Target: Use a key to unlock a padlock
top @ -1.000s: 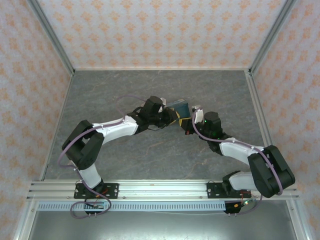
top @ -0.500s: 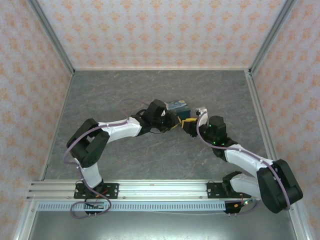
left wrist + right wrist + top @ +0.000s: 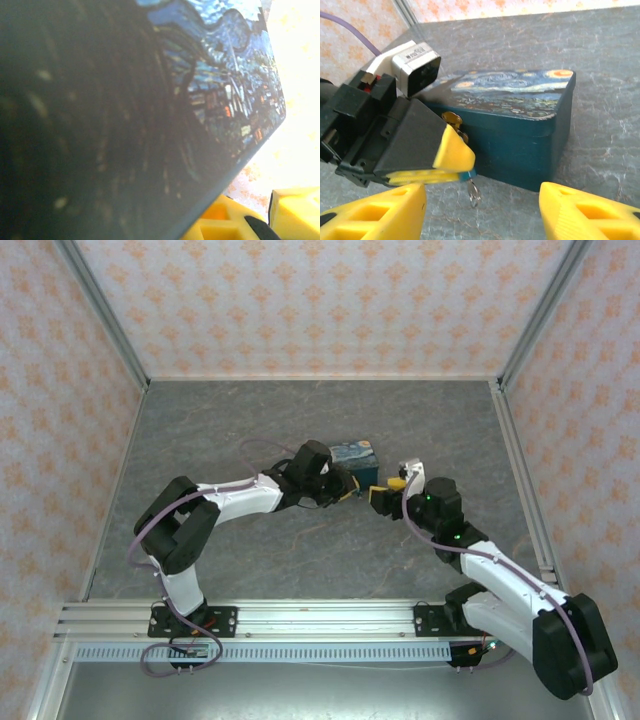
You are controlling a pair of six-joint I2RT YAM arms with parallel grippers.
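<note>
Left end effector (image 3: 465, 169) is pinched on the padlock (image 3: 465, 174) at the front of the blue box (image 3: 520, 115). Right end effector (image 3: 480, 210) stands wide, just short. Likely the key-turning step: next, grip what looks like the hanging key (image 3: 473, 192) and twist.

Top camera looks down from behind; both wrist cameras, close in, share the box (image 3: 354, 456).

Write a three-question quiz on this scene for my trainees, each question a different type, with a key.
1. True or false: the right claw is shut.
2. The left claw pinches: A the painted box; B the teal padlock; C nothing.
3. What hangs below the padlock, in front of the box?
Key: 1 false; 2 B; 3 a small metal ring.
</note>
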